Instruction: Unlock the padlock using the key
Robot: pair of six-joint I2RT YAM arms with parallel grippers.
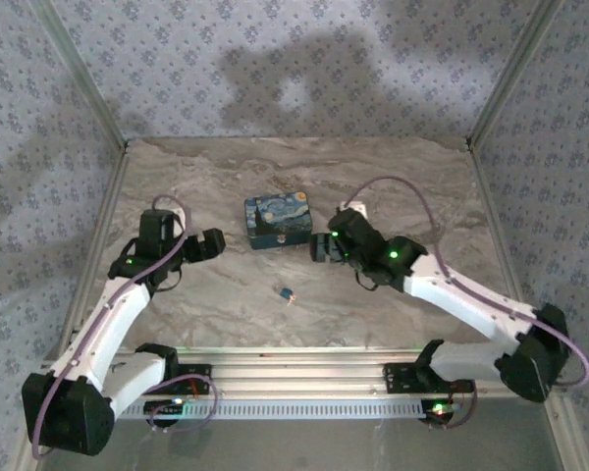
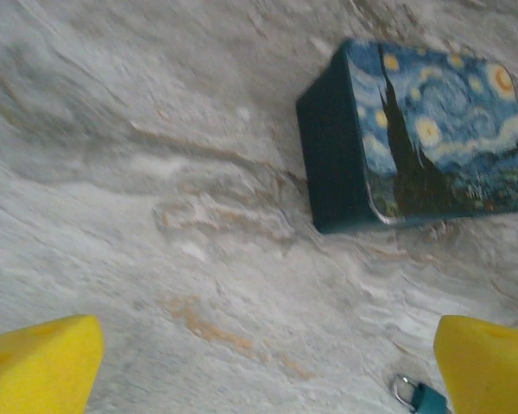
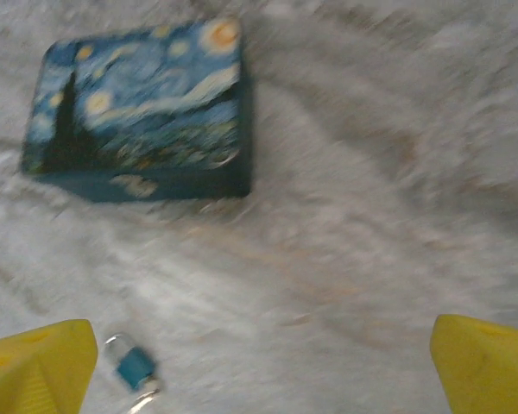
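The padlock [image 1: 287, 292] is a tiny teal block with a silver shackle, lying on the marble table [image 1: 393, 167] in front of the box. My left gripper [image 1: 212, 243] hovers to its upper left and my right gripper [image 1: 321, 247] to its upper right. In the left wrist view the left gripper [image 2: 263, 371] is open, and the padlock [image 2: 419, 398] lies by the right fingertip [image 2: 488, 362]. In the right wrist view the right gripper [image 3: 263, 371] is open, with the padlock [image 3: 134, 366] near its left fingertip [image 3: 34, 371]. A small metal bit [image 3: 145, 398] juts from the padlock's body. It is too blurred to tell whether this is the key.
A blue-and-yellow Starry Night printed box [image 1: 278, 221] stands shut between the two grippers, just behind the padlock; it also shows as the box [image 2: 423, 138] and the box [image 3: 142, 112] in the wrist views. Patterned walls close the table at the back and sides.
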